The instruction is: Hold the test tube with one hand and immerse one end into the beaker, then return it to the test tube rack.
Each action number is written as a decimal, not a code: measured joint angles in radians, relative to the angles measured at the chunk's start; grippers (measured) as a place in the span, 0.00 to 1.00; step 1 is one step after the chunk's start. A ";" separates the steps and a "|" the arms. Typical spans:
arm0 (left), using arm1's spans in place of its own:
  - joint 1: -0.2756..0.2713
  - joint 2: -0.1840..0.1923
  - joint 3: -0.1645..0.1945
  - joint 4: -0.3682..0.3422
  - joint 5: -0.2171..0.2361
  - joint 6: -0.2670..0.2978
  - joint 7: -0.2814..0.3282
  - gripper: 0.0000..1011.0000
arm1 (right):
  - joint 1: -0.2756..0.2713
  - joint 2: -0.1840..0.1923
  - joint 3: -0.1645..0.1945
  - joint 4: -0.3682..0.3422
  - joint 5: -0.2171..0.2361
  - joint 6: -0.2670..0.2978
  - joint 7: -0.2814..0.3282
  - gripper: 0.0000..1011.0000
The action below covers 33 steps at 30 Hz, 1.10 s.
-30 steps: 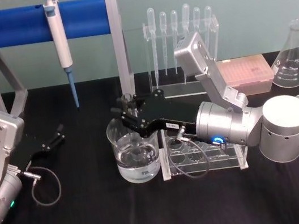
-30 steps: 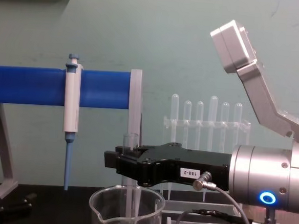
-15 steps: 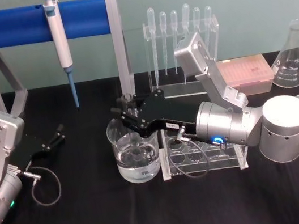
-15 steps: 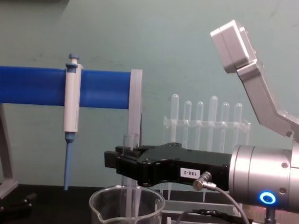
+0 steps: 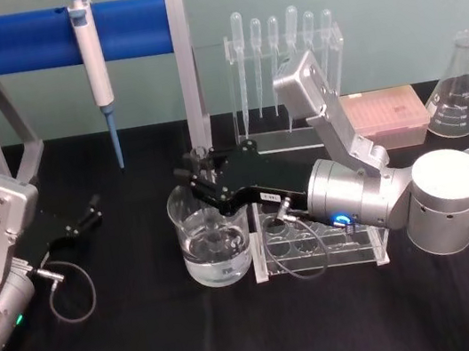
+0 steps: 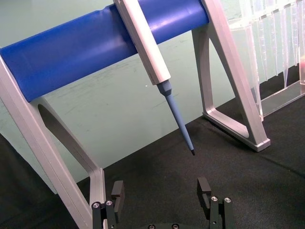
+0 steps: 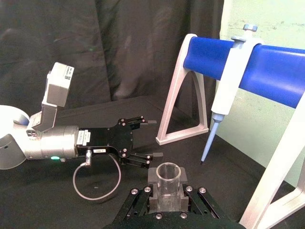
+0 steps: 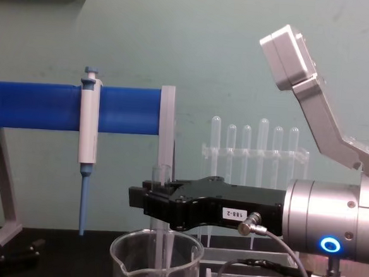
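The test tube (image 8: 159,244) stands upright with its lower end down inside the beaker (image 8: 125,264), which holds clear liquid. My right gripper (image 5: 198,174) is shut on the test tube just below its open rim (image 7: 167,173), directly over the beaker (image 5: 192,236). The tube's rim pokes up above the black fingers (image 8: 143,202). My left gripper (image 5: 88,213) is held above the black table at the left, open and holding nothing; its fingers (image 6: 116,191) stand wide apart, facing the blue stand.
A grey stand with a blue bar (image 5: 23,40) carries a white-and-blue micropipette (image 5: 92,60) behind the left arm. A clear tube rack (image 5: 323,246) sits right of the beaker. At the back stand a pipette rack (image 5: 286,50), a pink box (image 5: 386,114) and a conical flask (image 5: 459,93).
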 joint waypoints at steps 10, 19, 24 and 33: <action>0.000 0.000 0.000 0.000 0.000 0.000 0.000 0.99 | 0.000 0.000 0.000 0.000 0.000 0.000 0.000 0.22; 0.000 0.000 0.000 0.000 0.000 0.000 0.000 0.99 | 0.000 0.000 0.000 0.000 0.000 0.000 0.000 0.22; 0.000 0.000 0.000 0.000 0.000 0.000 0.000 0.99 | 0.000 0.000 0.000 0.000 0.000 0.000 0.000 0.22; 0.000 0.000 0.000 0.000 0.000 0.000 0.000 0.99 | 0.000 0.000 0.000 0.000 0.000 0.000 0.000 0.22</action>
